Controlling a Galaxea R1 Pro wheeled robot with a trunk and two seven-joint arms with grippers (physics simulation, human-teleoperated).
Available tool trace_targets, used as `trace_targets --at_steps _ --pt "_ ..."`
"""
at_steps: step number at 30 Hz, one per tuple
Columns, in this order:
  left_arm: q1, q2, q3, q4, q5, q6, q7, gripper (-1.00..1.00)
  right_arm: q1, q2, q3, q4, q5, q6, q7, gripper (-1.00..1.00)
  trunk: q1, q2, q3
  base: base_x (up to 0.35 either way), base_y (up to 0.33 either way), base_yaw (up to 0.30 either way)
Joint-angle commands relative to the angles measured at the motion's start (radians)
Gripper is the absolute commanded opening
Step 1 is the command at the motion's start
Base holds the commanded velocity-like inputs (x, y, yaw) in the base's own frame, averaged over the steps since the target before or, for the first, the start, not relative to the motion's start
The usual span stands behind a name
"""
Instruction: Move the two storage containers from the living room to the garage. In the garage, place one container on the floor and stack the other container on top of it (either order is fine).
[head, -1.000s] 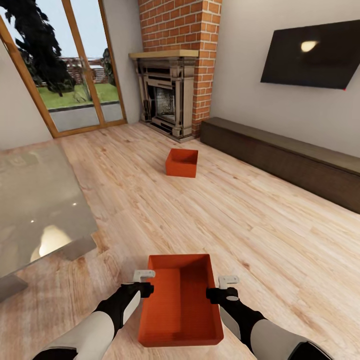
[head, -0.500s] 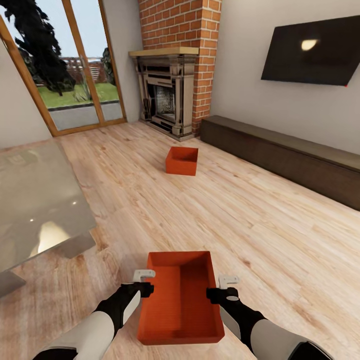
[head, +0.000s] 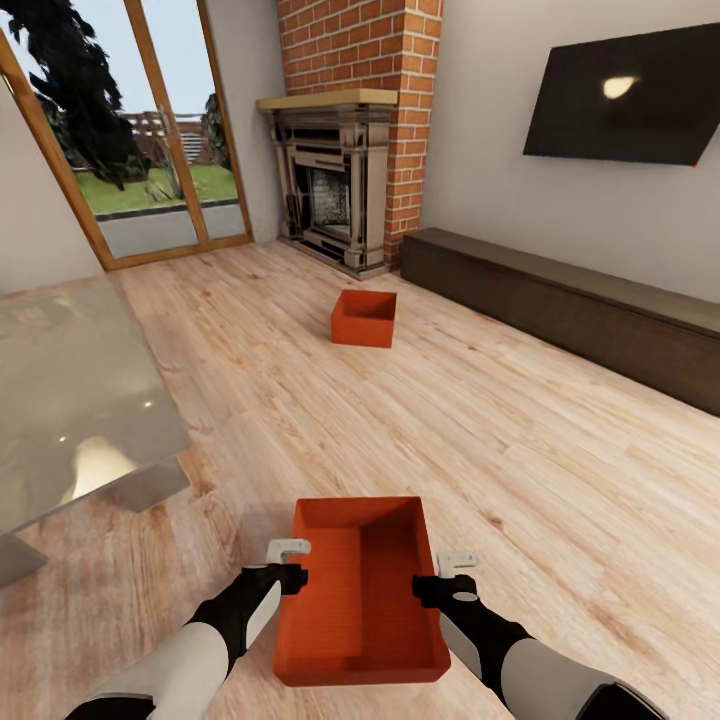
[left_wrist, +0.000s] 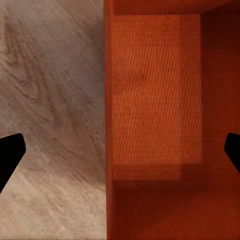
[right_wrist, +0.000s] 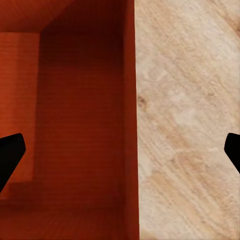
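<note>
Near container: orange-red open tub, lying between the two arms at the lower middle of the head view, over the wood-plank floor; whether it is resting on the planks or raised off them cannot be told.

Left gripper: sitting at the tub's left long wall; in the left wrist view its dark fingertips are standing wide apart, one out over the planks, the other over the tub's inside, the wall running between them untouched; gripping nothing.

Right gripper: sitting at the tub's right long wall; in the right wrist view its fingertips are likewise spread wide, straddling the wall, one inside the tub, one over the floor; no contact showing.

Far container: a second tub of the same colour, standing upright on the planks, well apart from the first, in front of the fireplace.

Fireplace: dark surround under a light mantel, set in a red-brick chimney.

Low cabinet: long and dark, running along the right wall beside the fireplace.

Screen: black, hanging on the wall above the cabinet, reflecting a lamp.

Glass doors: wood-framed, left of the fireplace, showing grass and trees outside.

Table: glossy grey top, occupying the left edge of the head view, near the left arm.
</note>
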Motion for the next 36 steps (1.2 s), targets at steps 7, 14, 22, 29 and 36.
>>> trace_targets --at_steps 7,14,22,29,36 --pt "0.0 0.0 0.002 -0.002 -0.001 0.005 0.001 1.0 -0.001 0.0 0.009 -0.001 -0.009 0.0 -0.005 1.0 0.015 -0.028 -0.013 0.0 0.0 0.0" --pt "0.0 0.0 0.001 -0.002 -0.001 0.007 0.001 1.0 -0.001 0.0 0.009 -0.001 -0.01 0.001 -0.005 1.0 0.042 -0.077 -0.035 0.0 0.0 0.0" --pt "0.0 0.0 0.0 -0.002 -0.001 0.007 0.001 1.0 -0.001 -0.001 0.009 -0.001 -0.01 0.002 -0.006 1.0 0.073 -0.133 -0.06 0.0 0.0 0.0" --pt "0.0 0.0 0.0 -0.002 -0.001 0.007 0.001 1.0 -0.001 -0.001 0.009 -0.001 -0.01 0.003 -0.007 1.0 0.1 -0.182 -0.082 0.0 0.0 0.0" --pt "0.0 0.0 0.0 -0.002 -0.001 0.006 0.001 1.0 -0.001 -0.002 0.008 -0.001 -0.01 0.003 -0.007 1.0 0.107 -0.196 -0.088 0.0 0.0 0.0"
